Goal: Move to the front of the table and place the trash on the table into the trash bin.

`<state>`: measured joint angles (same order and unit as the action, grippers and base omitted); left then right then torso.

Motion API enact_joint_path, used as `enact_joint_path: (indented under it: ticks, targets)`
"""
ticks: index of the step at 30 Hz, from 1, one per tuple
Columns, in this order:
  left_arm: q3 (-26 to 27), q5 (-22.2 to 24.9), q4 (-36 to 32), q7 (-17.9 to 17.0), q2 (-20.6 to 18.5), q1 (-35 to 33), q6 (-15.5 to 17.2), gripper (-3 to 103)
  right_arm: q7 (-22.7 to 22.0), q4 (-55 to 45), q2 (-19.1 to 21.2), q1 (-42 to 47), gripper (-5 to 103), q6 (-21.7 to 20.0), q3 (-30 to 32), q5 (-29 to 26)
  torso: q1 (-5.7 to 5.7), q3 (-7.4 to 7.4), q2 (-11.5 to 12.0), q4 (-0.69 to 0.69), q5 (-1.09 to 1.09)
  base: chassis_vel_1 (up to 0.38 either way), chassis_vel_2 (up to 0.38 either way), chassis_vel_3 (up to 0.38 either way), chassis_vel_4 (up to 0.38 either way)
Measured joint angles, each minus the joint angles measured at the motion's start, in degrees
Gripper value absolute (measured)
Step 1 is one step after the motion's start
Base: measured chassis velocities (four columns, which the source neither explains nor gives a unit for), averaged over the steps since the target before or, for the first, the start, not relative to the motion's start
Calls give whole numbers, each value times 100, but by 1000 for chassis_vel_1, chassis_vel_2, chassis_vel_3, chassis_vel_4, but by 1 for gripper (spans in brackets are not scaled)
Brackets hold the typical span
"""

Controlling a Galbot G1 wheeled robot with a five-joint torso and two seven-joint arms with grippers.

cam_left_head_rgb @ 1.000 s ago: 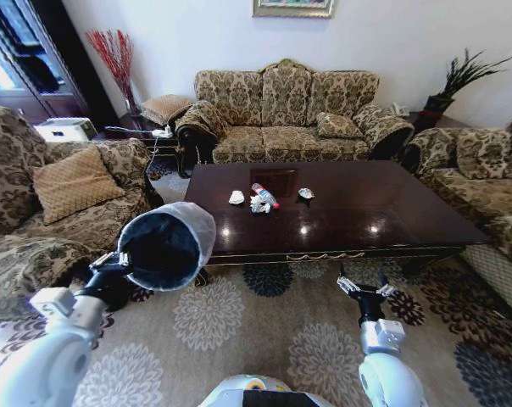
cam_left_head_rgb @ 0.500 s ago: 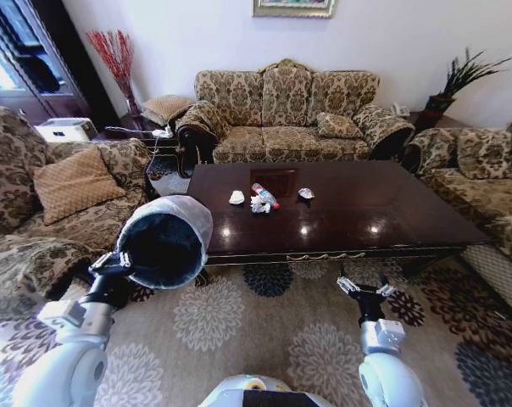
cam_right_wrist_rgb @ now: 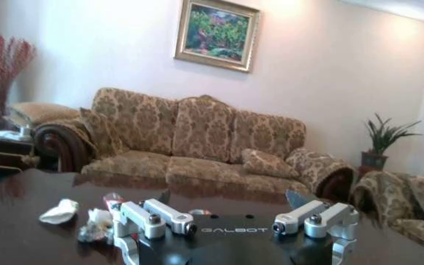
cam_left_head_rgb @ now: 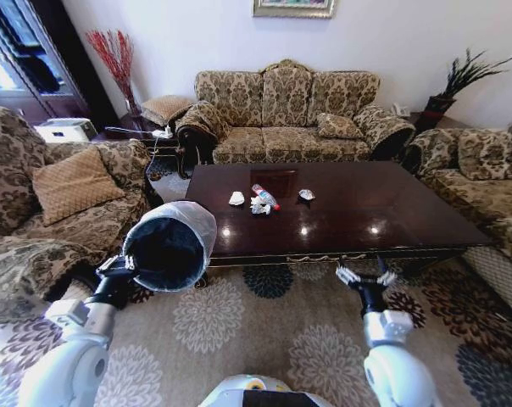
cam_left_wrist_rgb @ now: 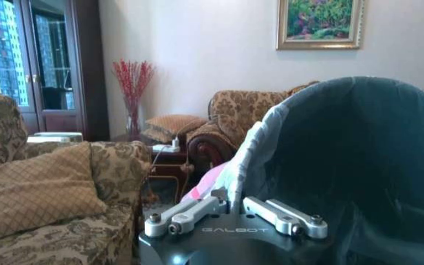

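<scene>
The trash (cam_left_head_rgb: pixel 260 198) lies mid-table (cam_left_head_rgb: pixel 392 212), ahead and left of the wide-open, empty right gripper (cam_left_head_rgb: pixel 365 276), probably nearer it than the left gripper (cam_left_head_rgb: pixel 125 266) clamping the lined trash bin (cam_left_head_rgb: pixel 171 246).

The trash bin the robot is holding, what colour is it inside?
Dark, almost black, inside the trash bin, with a whitish bag over its rim; the head view shows it best.

"GALBOT" on both wrist mounts (cam_left_wrist_rgb: pixel 231 229) (cam_right_wrist_rgb: pixel 231 230)
</scene>
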<state>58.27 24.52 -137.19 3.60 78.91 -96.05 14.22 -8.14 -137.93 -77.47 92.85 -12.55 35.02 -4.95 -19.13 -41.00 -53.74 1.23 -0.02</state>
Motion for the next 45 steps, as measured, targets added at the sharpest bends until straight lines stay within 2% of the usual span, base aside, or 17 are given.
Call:
enact_joint_path:
  ticks: [6,9,10,15,17,27,39,45]
  targets:
    - [-30,115,69,147,-34,38,19,0,98,-53,150,-172,100,-67,-35,-131,0,0,0,-1,2,0,0,0,0]
    - [-113,344,129,256,-84,104,41,0,236,-72,303,-322,100,-167,-66,-232,0,0,0,-1,2,0,0,0,0]
    - [-203,432,197,293,-144,180,54,0,273,-73,469,-439,100,-257,-115,-373,0,0,0,-2,2,0,0,0,0]
    - [-266,373,299,279,-227,301,127,0,310,6,793,-638,100,-394,-150,-814,0,0,0,-1,2,0,0,0,0]
    - [-275,185,334,145,-243,405,186,0,323,239,911,-814,100,-349,-161,-993,0,0,0,0,2,0,0,0,0]
    - [-306,45,378,152,-212,400,185,0,334,403,783,-856,100,-308,-251,-852,2,1,-1,-1,2,-64,84,72,-77]
    - [-341,-48,480,199,-186,431,158,0,356,553,758,-949,100,-388,-332,-601,-1,-1,0,-2,2,-228,228,225,-225]
    - [-308,-51,480,197,-171,425,142,0,227,980,762,-1185,100,-140,-554,-500,-7,-3,2,-2,1,-170,150,171,-176]
